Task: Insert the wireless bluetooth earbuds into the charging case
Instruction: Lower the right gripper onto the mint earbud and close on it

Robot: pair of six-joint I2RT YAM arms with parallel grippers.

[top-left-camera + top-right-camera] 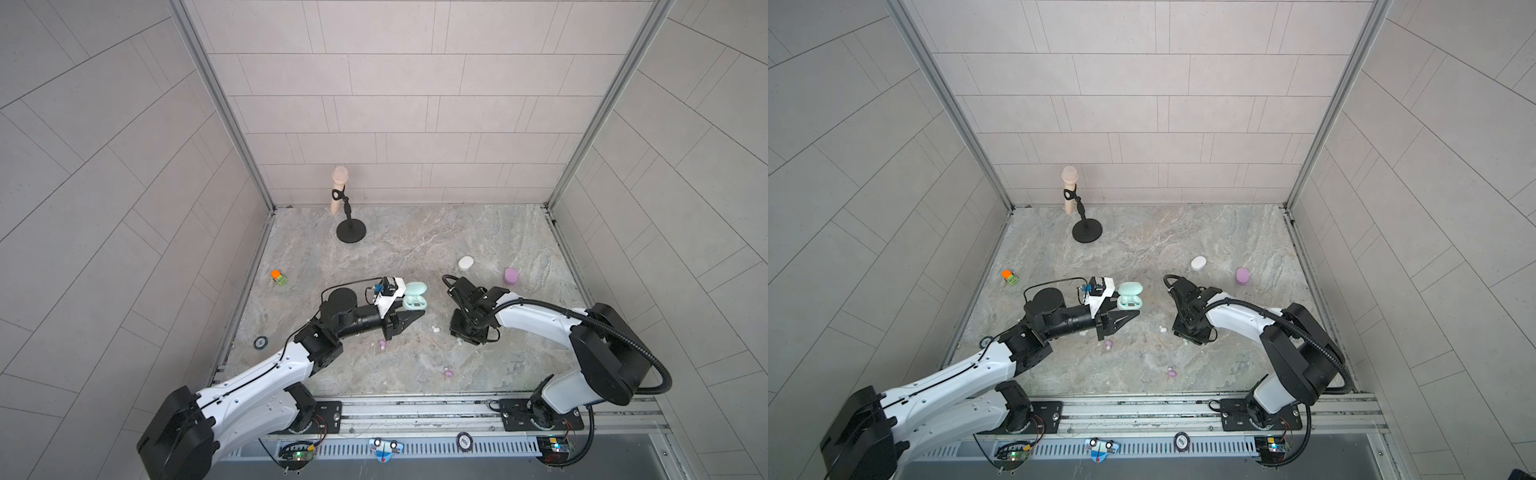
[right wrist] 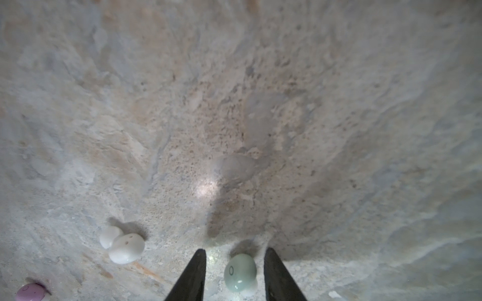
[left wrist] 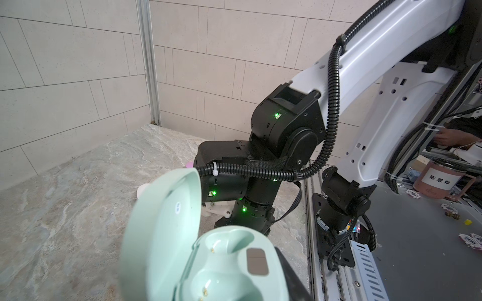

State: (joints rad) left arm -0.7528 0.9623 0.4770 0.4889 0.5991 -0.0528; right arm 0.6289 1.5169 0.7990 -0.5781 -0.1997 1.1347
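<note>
The right end effector [image 2: 234, 249] points straight down, jaws narrowly apart astride a mint earbud [image 2: 240, 272] on the bench [image 2: 234, 104] right of centre, wrist folded under its forearm, while the left end effector [image 1: 415, 314], stretched low from the near left, clamps the open charging case [image 1: 415, 297].

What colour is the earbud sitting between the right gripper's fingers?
The earbud is pale mint green, clearest in the right wrist view.

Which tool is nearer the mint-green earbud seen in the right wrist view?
Right. The right tool straddles the mint-green earbud, a finger on each side. The left tool is farther off, holding the open mint case.
</note>
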